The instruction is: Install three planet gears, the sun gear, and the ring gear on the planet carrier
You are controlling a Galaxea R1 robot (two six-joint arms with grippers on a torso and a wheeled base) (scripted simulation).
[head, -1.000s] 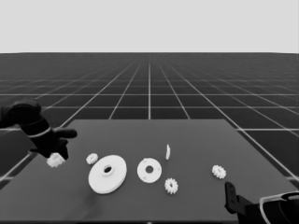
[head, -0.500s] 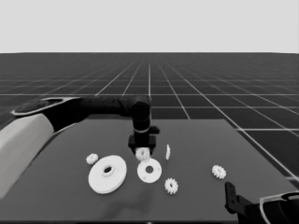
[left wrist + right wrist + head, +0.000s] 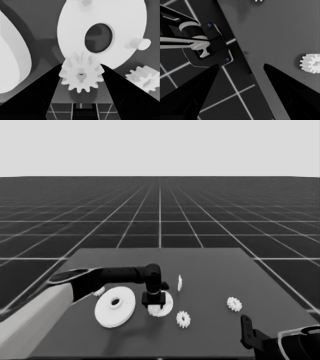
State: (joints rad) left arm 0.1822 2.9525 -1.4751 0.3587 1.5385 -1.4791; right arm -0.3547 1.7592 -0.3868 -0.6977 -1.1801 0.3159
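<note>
White parts lie scattered on the dark table (image 3: pixel 210 270). The left arm reaches in from the left side of the head view, and the left gripper (image 3: pixel 154 306) hangs right over the smaller round part (image 3: pixel 165 301), near the table's middle. In the left wrist view its two black fingers (image 3: pixel 37 95) clamp a small toothed gear (image 3: pixel 81 75) between them, one finger pressed to each side of the teeth, with the gear held above the rim of that round part, whose centre hole and two upright pegs show close behind it. Whether the gear already touches the disc cannot be told. The larger round part (image 3: pixel 115 306) lies flat just beside the smaller one, toward the left arm's side, and the two look close but apart. A second gear (image 3: pixel 183 319) rests on the table just in front of the smaller round part, and a third gear (image 3: pixel 234 304) lies well apart toward the right end. Another small gear (image 3: pixel 99 292) peeks out from under the left arm, beyond the larger disc. A thin white piece (image 3: pixel 179 282) stands upright just behind the smaller round part. The right gripper (image 3: pixel 246 332) waits at the lower right corner of the head view, its fingers spread wide with nothing between them, over the table's edge near the third gear.
</note>
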